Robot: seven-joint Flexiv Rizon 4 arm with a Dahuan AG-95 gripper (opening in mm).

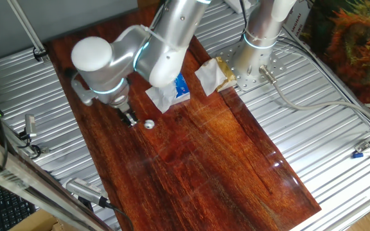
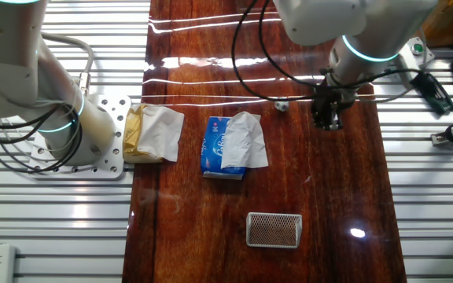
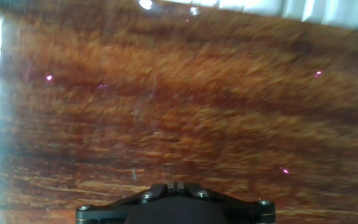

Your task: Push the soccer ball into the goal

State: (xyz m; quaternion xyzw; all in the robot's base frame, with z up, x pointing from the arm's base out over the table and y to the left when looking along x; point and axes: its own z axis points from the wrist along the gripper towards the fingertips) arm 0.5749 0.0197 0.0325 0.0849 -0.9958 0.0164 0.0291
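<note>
on the dark wooden table (image 1: 223,167), the soccer ball (image 1: 149,124) sits just beside the gripper (image 1: 130,119), apart from it as far as one fixed view shows. the arm (image 1: 166,45) bends over the board, wrist pointing straight down. the goal (image 2: 274,229) lies well apart, beyond the blue packet (image 2: 212,148), near the crumpled paper (image 2: 152,134). the hand view is blurred and shows mostly wood. the fingers look pressed together, holding nothing.
</note>
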